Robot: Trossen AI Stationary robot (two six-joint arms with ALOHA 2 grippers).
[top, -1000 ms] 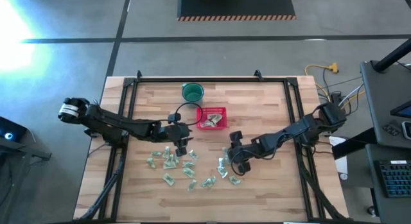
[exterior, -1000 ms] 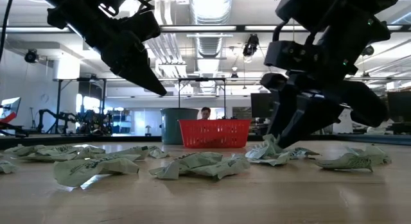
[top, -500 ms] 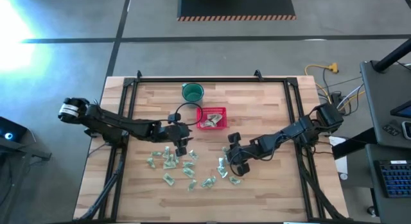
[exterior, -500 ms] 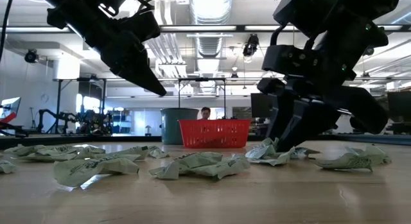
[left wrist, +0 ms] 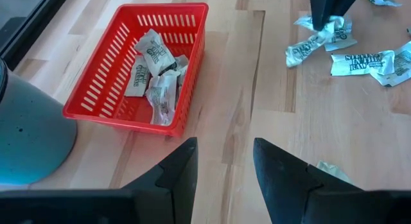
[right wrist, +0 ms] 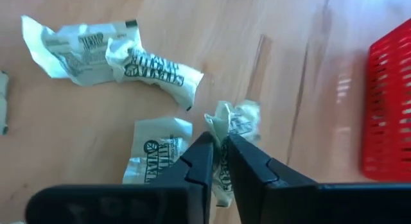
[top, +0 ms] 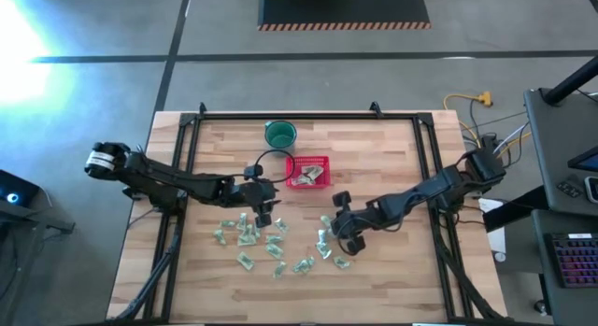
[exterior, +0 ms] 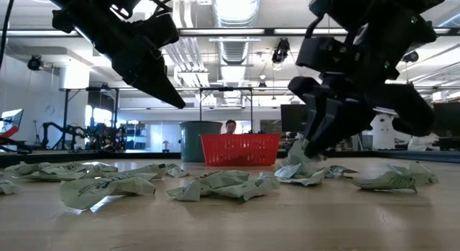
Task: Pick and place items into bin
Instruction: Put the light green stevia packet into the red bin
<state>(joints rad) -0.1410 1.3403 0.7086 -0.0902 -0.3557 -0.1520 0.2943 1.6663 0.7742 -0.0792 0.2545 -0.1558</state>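
Between the closed fingers of the right gripper (right wrist: 220,146), a crinkled pale green-and-white wrapped piece (right wrist: 232,124) is pinched just above the wooden table (top: 383,158); the small square red mesh-sided plastic basket (top: 307,170) stands beyond it, other wrapped pieces (top: 262,242) scattered beside. Left gripper (left wrist: 223,161) is held apart and empty, just short of that basket, where several wrappers (left wrist: 154,70) lie.
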